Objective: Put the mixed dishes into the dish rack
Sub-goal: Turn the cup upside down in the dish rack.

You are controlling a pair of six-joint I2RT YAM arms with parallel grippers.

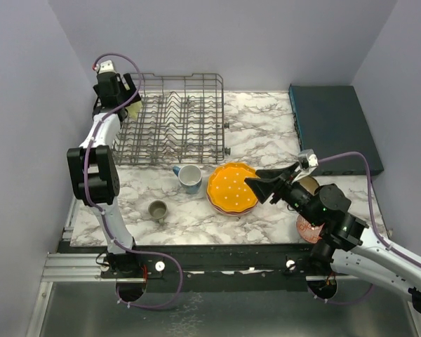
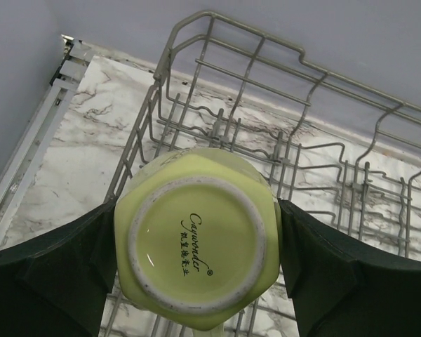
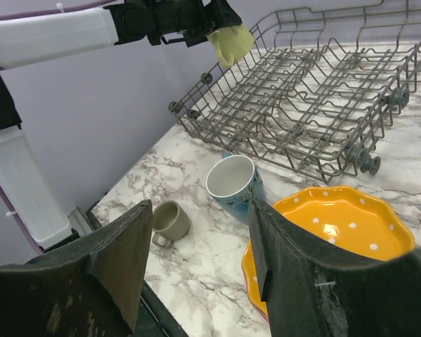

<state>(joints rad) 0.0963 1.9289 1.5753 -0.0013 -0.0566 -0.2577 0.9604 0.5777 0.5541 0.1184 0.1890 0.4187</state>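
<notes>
The left claw (image 1: 123, 98) grasps the yellow mug (image 2: 196, 239) by its sides, base turned to the wrist camera, and holds it over the rack (image 1: 172, 119) at the rack's 9 to 10 o'clock edge, with upright tines and the wire rim just below it. The rack sits at the table's (image 1: 259, 133) 11 o'clock. Just off its 6 o'clock edge is the blue mug (image 1: 189, 177), and the olive mug (image 1: 157, 209) stands at that mug's 7 o'clock, apart from it. At the blue mug's 3 o'clock, nearly touching, the orange plate (image 1: 231, 187) lies on a pink one (image 3: 256, 302), of which only a rim shows. The right claw (image 1: 256, 181) hangs released and empty over the orange plate's 3 o'clock edge. Its arm partly hides a brown bowl (image 1: 310, 184) and a red-patterned bowl (image 1: 307, 228) at the table's 4 o'clock. A teal box (image 1: 333, 126) lies at 2 o'clock.
</notes>
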